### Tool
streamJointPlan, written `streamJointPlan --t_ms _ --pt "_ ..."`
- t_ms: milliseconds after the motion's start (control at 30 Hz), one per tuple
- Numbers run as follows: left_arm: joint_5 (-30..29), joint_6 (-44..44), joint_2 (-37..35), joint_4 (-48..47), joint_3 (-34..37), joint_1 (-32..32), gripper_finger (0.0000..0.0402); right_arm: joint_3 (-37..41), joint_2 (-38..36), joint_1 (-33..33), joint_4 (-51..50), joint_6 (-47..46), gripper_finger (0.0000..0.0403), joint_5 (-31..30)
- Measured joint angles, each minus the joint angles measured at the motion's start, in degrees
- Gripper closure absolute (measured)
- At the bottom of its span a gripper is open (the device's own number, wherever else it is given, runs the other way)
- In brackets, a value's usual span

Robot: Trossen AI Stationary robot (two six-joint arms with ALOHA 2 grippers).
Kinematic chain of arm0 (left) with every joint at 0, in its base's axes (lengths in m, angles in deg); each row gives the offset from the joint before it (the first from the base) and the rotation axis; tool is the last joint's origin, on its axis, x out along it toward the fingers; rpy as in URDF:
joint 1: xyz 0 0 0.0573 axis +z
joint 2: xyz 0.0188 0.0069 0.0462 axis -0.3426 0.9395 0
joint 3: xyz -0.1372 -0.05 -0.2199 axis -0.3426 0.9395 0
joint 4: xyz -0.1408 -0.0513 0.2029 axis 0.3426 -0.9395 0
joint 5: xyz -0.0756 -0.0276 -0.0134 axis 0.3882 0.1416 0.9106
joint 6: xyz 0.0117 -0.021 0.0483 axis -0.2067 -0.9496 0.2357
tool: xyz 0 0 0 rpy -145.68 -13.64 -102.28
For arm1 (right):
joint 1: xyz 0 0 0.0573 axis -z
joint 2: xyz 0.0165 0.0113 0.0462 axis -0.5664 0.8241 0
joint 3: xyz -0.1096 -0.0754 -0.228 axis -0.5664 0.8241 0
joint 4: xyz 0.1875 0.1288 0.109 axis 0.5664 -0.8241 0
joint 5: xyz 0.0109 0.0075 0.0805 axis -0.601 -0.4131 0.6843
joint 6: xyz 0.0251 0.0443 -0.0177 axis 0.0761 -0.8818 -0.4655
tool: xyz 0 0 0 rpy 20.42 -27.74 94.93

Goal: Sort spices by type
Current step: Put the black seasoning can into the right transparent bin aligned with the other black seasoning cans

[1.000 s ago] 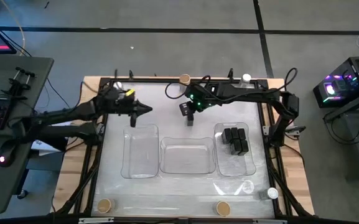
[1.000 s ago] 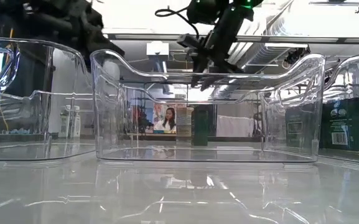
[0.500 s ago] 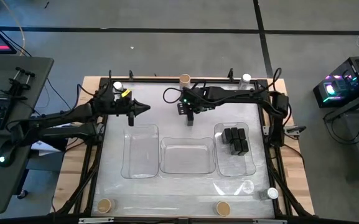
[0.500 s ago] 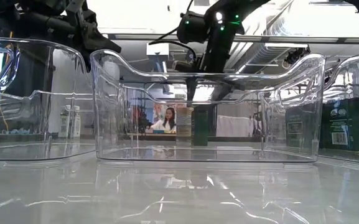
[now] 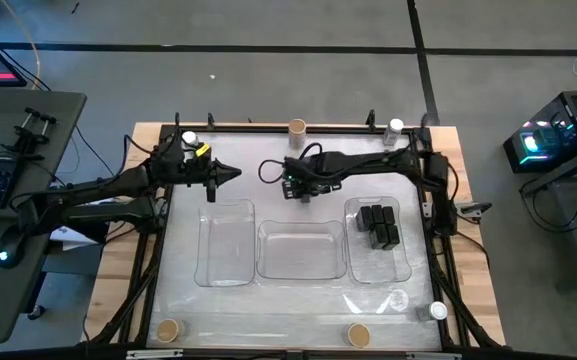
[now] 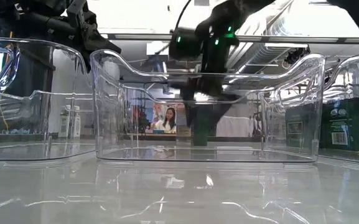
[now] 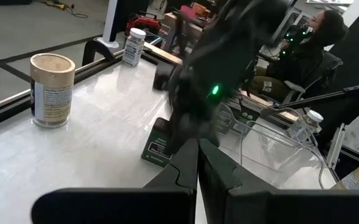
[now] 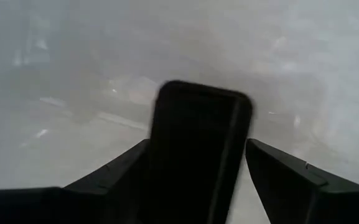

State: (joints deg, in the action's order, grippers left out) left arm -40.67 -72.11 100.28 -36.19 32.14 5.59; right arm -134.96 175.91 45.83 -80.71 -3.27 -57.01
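Three clear plastic trays [image 5: 301,252] sit mid-table [image 5: 268,305]: the right one holds black boxy spices [image 5: 379,224], the others nothing. The right gripper [image 5: 303,191], fingers apart, straddles a black box [image 8: 198,146] beyond them. The left gripper [image 5: 230,175], pinched together, hovers far left.

Evenly, brightly lit from overhead. Strong glare on glossy tabletop [image 6: 179,193] and clear trays [image 6: 207,112] in low view. Right wrist view hazy, washed out; black spice box [image 8: 199,146] motion-blurred. Right arm [image 7: 223,68] smeared in left wrist view.
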Motion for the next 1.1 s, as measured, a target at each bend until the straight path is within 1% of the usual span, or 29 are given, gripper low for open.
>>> streamJointPlan --t_ms 67,133,233,300,367,500,567,633,767,833,933,1033,1100 --pt "0.0 -0.02 0.0 0.0 0.0 0.0 0.0402 0.07 1.35 0.03 1.34 0.19 0.0161 0.3" --pt "0.02 -0.03 0.0 0.02 0.0 0.0 0.0402 0.05 1.37 0.03 2.7 0.26 0.0183 -1.0" --pt "-0.06 -0.04 0.0 0.0 0.0 0.0 0.0402 0.02 0.72 0.16 3.27 0.1 0.0236 -2.42" --pt "-0.21 0.1 0.09 0.06 0.0 0.03 0.0402 0.02 0.36 0.6 3.49 1.08 0.0271 -1.82" --pt "-0.3 0.46 0.17 -0.04 0.0 0.09 0.0402 0.02 0.18 1.07 3.48 3.5 0.0293 -0.25" --pt "-0.34 -0.1 0.39 -0.08 0.0 0.24 0.0401 0.04 -0.78 1.13 1.56 5.49 0.0293 0.75" --pt "-0.39 -0.42 0.39 0.32 0.0 0.24 0.0402 0.04 -3.27 1.06 0.17 7.12 0.0293 1.2" --pt "-0.48 -0.43 0.39 1.13 0.0 0.26 0.0402 0.02 -7.32 0.99 -3.35 7.99 0.0293 1.35" --pt "-2.05 -0.92 0.54 4.69 -0.03 0.97 0.0401 0.02 -17.48 -0.35 -14.97 7.26 0.0293 0.93" --pt "-2.67 -1.09 0.85 5.77 -0.04 1.58 0.0402 0.02 -23.42 -2.48 -20.32 3.89 0.0293 1.53" --pt "-2.78 -1.67 1.75 6.47 -0.04 2.39 0.0401 -0.02 -30.43 -7.36 -25.39 -4.87 0.0293 5.04" --pt "-2.79 -3.09 3.02 6.51 -0.04 2.89 0.0402 -0.03 -34.26 -13.92 -28.8 -17.13 0.0293 7.6" --pt "-2.78 -3.14 3.99 6.66 -0.04 2.91 0.0402 0.25 -34.55 -18.7 -31.89 -24.22 0.0293 9.02"
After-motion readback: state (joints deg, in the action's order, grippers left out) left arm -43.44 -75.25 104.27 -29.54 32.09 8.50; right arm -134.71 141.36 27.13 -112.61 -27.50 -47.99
